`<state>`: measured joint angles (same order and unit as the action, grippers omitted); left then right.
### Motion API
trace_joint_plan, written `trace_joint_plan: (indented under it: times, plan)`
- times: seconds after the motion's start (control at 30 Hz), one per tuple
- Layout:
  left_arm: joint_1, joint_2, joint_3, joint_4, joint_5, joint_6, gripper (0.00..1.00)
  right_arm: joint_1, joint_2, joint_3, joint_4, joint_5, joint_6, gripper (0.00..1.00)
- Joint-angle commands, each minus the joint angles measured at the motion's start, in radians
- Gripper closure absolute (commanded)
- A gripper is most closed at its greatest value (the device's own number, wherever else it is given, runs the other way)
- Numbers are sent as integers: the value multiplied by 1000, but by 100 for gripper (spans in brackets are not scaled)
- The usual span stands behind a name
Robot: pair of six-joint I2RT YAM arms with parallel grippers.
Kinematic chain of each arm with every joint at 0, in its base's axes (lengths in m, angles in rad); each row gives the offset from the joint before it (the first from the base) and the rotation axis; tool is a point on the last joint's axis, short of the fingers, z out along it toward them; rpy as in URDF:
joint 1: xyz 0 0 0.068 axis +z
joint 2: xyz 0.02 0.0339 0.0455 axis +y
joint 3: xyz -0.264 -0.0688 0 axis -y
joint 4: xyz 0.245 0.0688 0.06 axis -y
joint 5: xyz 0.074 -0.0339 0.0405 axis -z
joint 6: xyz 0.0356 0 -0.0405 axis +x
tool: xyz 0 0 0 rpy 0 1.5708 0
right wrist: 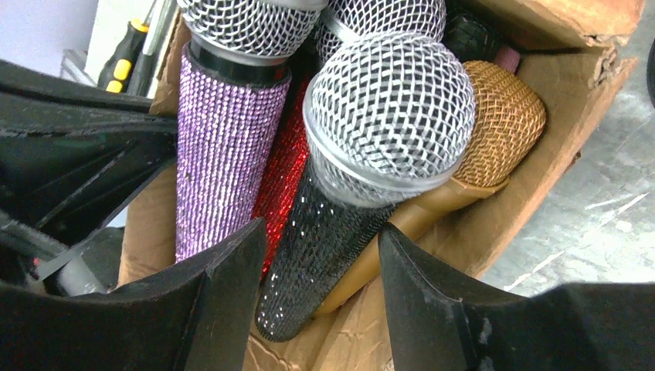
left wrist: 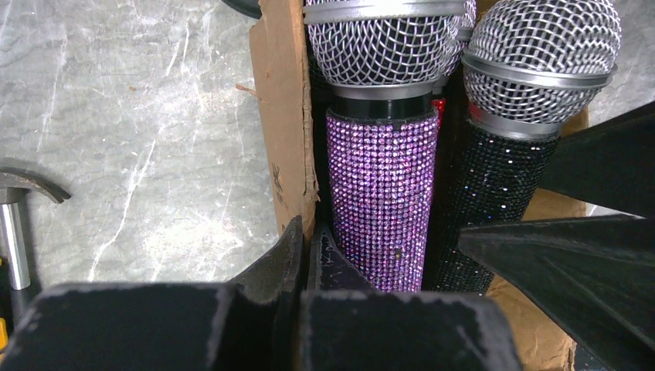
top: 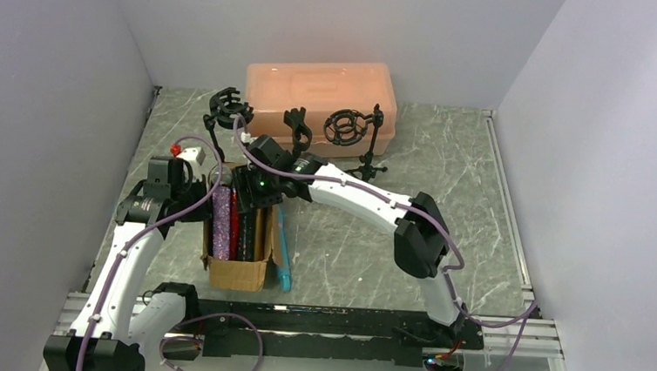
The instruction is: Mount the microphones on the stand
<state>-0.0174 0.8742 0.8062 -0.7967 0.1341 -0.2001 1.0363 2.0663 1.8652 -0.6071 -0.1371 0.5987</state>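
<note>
The right gripper (right wrist: 323, 228) is spread wide, its fingers either side of the black glitter microphone (right wrist: 347, 193) without touching it. That microphone lies in the cardboard box (top: 236, 275), its long axis along the box and its mesh head toward the far end. The purple glitter microphone (right wrist: 220, 147) and red glitter microphone (right wrist: 286, 174) lie parallel beside it. The gold microphone (right wrist: 494, 127) is angled underneath. The left gripper (left wrist: 309, 226) is pinched narrow on the box's side wall.
</note>
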Motion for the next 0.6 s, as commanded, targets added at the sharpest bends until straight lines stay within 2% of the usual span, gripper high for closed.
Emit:
trace_joint_plan:
  times: [0.0, 0.17, 0.3, 0.37, 0.57]
  plan:
    - [-3, -23, 44, 73, 65, 2, 100, 12, 52, 86, -32, 23, -43, 43]
    - [-2, -26, 41, 73, 67, 8, 100, 24, 74, 109, -38, 58, -60, 52]
    - [-3, -27, 41, 71, 54, 16, 100, 21, 6, 93, -9, 75, -70, 67]
    - [-2, -27, 41, 70, 47, 18, 100, 19, -52, 87, 8, 76, -76, 71]
    - [-2, -27, 41, 68, 32, 18, 100, -11, -272, 4, 4, 60, -96, 73]
